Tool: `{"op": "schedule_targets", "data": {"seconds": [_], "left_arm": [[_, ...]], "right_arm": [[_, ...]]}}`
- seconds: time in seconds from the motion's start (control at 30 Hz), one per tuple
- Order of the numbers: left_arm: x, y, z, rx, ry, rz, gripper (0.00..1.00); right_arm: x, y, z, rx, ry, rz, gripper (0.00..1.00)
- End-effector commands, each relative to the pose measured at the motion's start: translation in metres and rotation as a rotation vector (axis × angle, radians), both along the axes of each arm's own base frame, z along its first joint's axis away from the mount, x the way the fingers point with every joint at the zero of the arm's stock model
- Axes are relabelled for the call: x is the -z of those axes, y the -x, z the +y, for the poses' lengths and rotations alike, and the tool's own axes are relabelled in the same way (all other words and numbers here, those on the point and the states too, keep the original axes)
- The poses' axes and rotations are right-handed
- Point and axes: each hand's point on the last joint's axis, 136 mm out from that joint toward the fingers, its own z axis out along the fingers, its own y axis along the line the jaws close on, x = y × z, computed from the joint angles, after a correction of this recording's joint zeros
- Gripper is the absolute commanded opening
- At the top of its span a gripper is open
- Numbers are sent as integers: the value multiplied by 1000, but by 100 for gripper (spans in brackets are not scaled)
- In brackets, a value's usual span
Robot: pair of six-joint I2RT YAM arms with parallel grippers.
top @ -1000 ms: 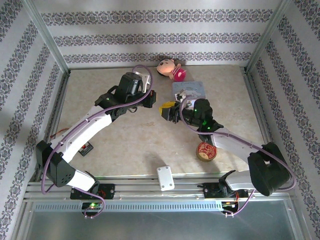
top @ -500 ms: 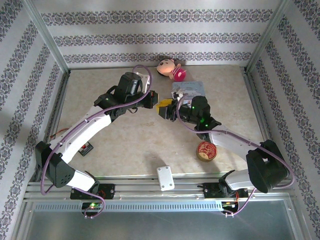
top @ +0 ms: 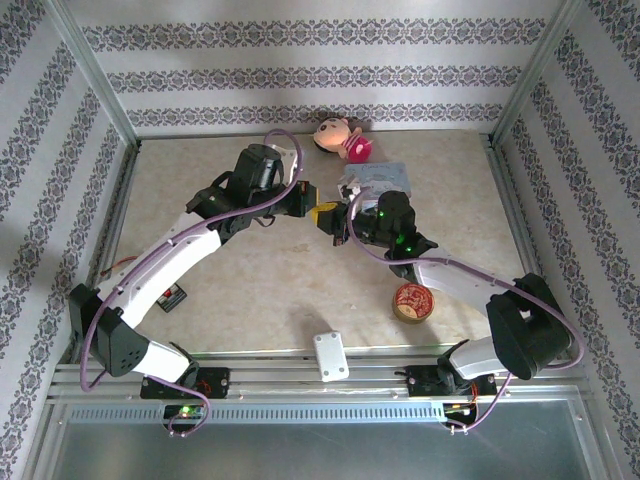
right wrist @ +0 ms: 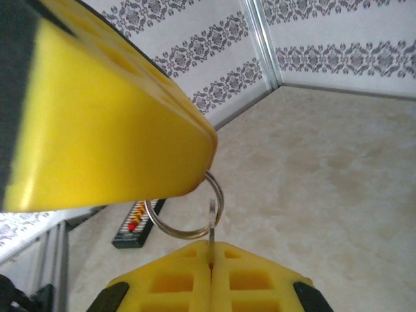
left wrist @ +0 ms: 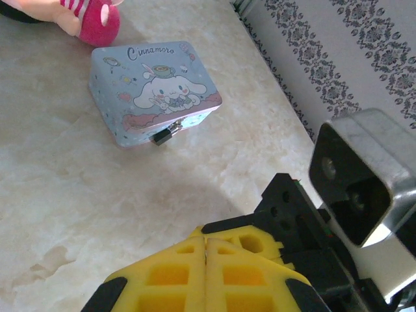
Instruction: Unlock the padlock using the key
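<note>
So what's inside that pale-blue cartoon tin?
Nothing shows: the pale-blue rectangular tin is closed, a tiny dark metal padlock hanging at its front clasp. Its contents are hidden.

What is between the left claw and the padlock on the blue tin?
Just bare tabletop; the left wrist view shows nothing between the left claw and the padlock.

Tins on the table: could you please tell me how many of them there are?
2. The pale-blue tin stands far back, right of centre; the round red tin lies nearer, toward the front right. Others may be hidden.
</note>
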Motion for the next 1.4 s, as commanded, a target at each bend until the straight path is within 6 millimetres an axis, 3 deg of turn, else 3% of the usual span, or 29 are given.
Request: {"op": "schedule_targets", "data": {"seconds": [0.0, 0.1, 0.17, 0.27, 0.37, 0.53, 0.7, 0.9, 1.0, 1.2, 1.37], "left_arm": [[-11, 2, 2, -2, 44, -8, 0], [-8, -2, 4, -20, 58, 2, 1], [-9, -5, 6, -33, 76, 5, 22], [-11, -10, 11, -51, 98, 1, 42], [-11, -14, 19, -77, 100, -1, 51], [-6, -18, 31, -102, 100, 14, 50], [6, -8, 21, -25, 110, 59, 37], [18, 2, 23, -15, 133, 71, 37], [19, 2, 24, -27, 146, 67, 34], [15, 0, 17, -9, 189, 70, 27], [7, -4, 13, -2, 218, 46, 36]], "right_arm": [[-15, 2, 4, -19, -27, -37, 0], [-12, 4, 3, -22, -31, -15, 0], [-10, 4, 1, -16, -35, 1, 0], [-7, 6, -2, 1, -43, 32, 0], [-6, 4, -6, 33, -59, 74, 0], [-4, 0, -7, 57, -112, 196, 0], [-4, -2, -5, 55, -177, 298, 0], [0, -32, -27, 163, -326, 509, 0], [-16, -28, -22, 50, -379, 494, 0], [-13, -24, -11, -28, -381, 546, 0], [-15, 11, 13, -209, -307, 445, 0]]}}
